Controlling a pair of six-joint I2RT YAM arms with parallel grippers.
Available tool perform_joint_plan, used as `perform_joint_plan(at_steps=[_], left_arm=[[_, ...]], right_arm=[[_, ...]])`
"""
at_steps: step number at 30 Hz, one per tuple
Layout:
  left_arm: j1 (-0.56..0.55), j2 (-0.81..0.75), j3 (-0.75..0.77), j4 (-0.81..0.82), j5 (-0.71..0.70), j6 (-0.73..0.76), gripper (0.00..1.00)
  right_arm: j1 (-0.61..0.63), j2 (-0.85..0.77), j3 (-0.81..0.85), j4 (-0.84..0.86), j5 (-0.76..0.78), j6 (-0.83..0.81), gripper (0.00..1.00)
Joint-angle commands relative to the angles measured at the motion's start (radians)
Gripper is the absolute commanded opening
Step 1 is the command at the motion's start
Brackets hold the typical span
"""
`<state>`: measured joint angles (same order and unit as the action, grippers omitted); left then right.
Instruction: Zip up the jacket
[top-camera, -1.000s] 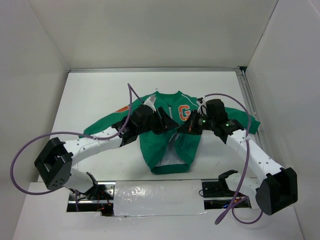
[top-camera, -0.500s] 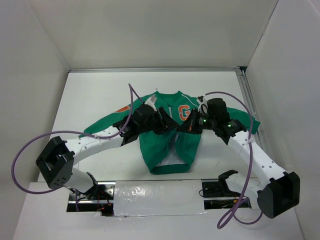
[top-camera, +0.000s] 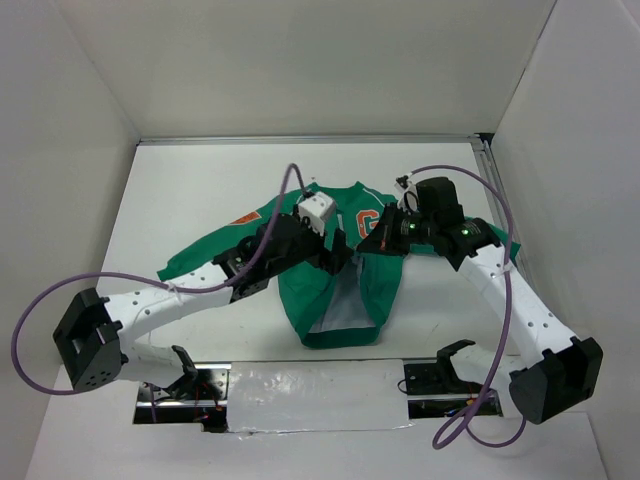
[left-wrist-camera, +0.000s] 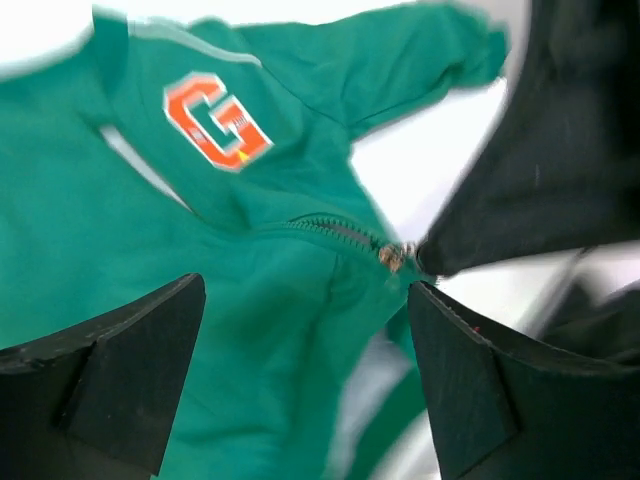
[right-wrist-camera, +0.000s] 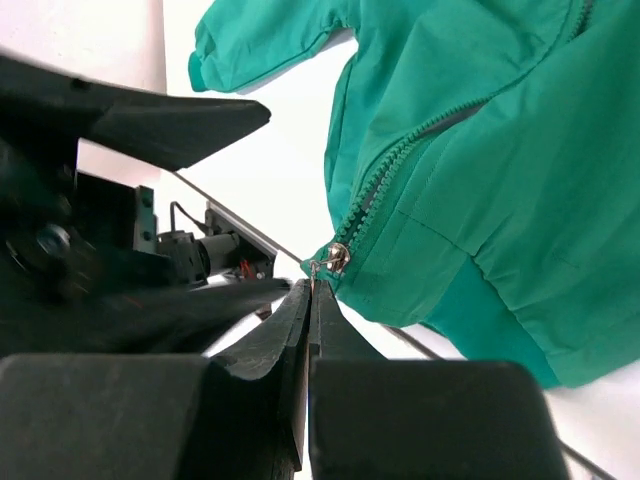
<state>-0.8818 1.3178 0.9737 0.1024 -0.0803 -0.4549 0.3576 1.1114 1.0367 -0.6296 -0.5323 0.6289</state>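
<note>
White tabletop (top-camera: 190, 190) lies beneath the left gripper (top-camera: 340, 258); a metal rail (top-camera: 300, 139) runs along its edge well beyond it; white walls (top-camera: 300, 60) rise behind; a glossy strip (top-camera: 310, 395) sits nearer than the right gripper (top-camera: 368, 247).

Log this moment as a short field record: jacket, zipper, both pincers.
Jacket: green, sleeves spread, front open, white lining showing
G patch: orange, on the chest
Zipper pull: at the right pincer's tips
Left pincer: open over the jacket, holding nothing
Right pincer: shut on the zipper pull
</note>
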Motion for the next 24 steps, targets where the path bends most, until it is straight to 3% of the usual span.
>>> perform_joint_plan(at_steps=[1, 2, 6, 9, 14, 21, 23, 24], left_arm=[[-0.057, 0.03, -0.035, 0.179, -0.061, 0.494, 0.94], [-0.08, 0.038, -0.039, 0.189, -0.052, 0.578, 0.94], [-0.109, 0.073, -0.036, 0.262, -0.085, 0.633, 0.89], [-0.112, 0.095, -0.038, 0.316, -0.128, 0.674, 0.81], [-0.115, 0.142, -0.03, 0.35, -0.161, 0.763, 0.58], [-0.131, 0.081, -0.069, 0.358, -0.084, 0.791, 0.37], [-0.134, 0.052, -0.09, 0.37, -0.058, 0.803, 0.25], [-0.141, 0.044, -0.096, 0.382, -0.061, 0.82, 0.13]], right_arm=[[-0.009, 0.018, 0.089, -0.085, 0.009, -0.038, 0.0], [-0.008, 0.022, 0.094, -0.087, 0.008, -0.037, 0.0], [-0.009, 0.039, 0.105, -0.082, -0.018, -0.038, 0.0], [-0.006, 0.031, 0.105, -0.081, -0.012, -0.035, 0.0], [-0.006, 0.021, 0.114, -0.085, -0.005, -0.032, 0.0], [-0.012, 0.031, 0.12, -0.065, 0.025, -0.026, 0.0], [-0.014, 0.039, 0.128, -0.053, 0.034, -0.021, 0.0], [-0.011, 0.039, 0.131, -0.048, 0.06, -0.018, 0.0]])
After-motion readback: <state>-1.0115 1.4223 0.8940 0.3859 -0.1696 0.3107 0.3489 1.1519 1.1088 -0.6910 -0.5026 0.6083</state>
